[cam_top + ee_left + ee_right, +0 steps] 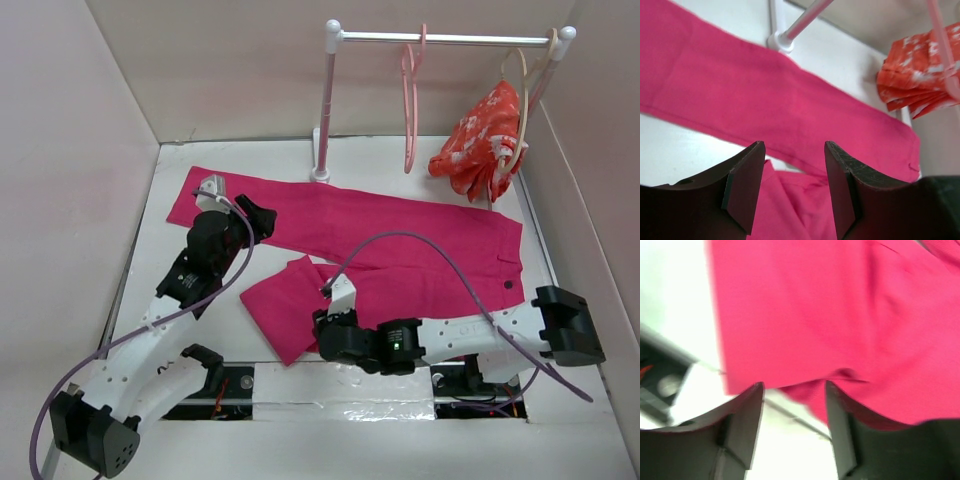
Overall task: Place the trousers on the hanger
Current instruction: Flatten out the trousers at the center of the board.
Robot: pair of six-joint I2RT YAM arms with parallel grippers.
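The magenta-pink trousers lie flat on the white table. One leg stretches to the far left and the other is folded toward the front. The salmon-pink hanger hangs empty on the rail at the back. My left gripper is open well above the long leg, holding nothing. My right gripper is open at the near hem of the folded leg, empty, and that view is blurred. The hanger's arm shows at the top right of the left wrist view.
A white rack with a pole and base stands at the back. A pale beige hanger holds a red-orange floral garment at the rail's right end. Walls close in left, right and back. The table's front edge has a dark gap.
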